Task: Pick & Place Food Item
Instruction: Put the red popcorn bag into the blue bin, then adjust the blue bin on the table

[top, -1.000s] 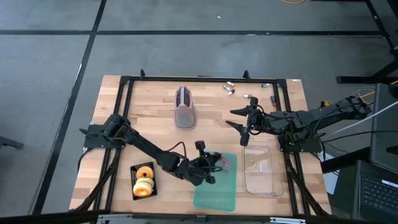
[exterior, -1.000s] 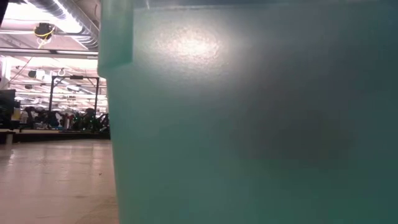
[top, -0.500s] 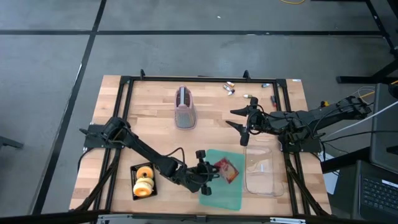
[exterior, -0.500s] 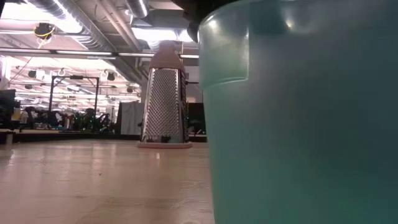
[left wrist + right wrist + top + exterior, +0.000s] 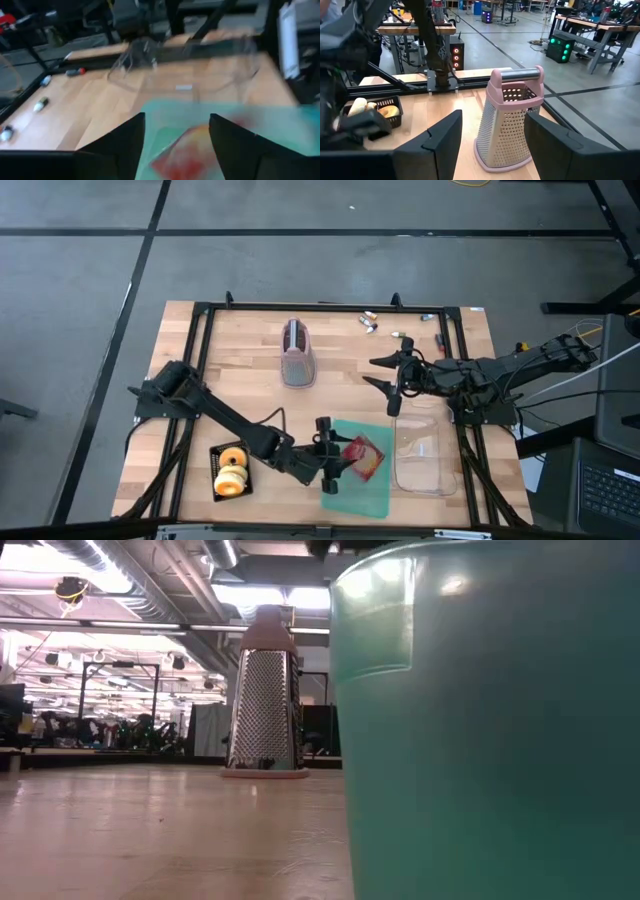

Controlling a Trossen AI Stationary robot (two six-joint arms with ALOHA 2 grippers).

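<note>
Left gripper: well above the near part of the table, at the left rim of the teal tray, fingers spread wide with nothing between them. Seen past those fingers in the left wrist view: a blurred red and yellow packet over the teal surface, apart from both fingertips.

Teal tray: one thing only over it, the food packet, red with a yellow patch, just let go over the far part of the tray, not yet settled, just beside the open gripper. Long axis roughly diagonal, one end toward the gripper, the other toward the clear tub; which end is the top cannot be told.

Clear tub: on the right of the tray, touching or nearly so; contents not discernible. Black basket: at the near left, holds pale round pastries, stacked.

Pink grater: upright toward the far middle of the table, handle on top, well apart from the tray. Small bits scattered along the far right edge.

Right gripper: hangs above the table right of centre, near the far end of the clear tub, fingers apart, holding nothing.

Low view: mostly filled by the teal wall, grater standing behind it.
</note>
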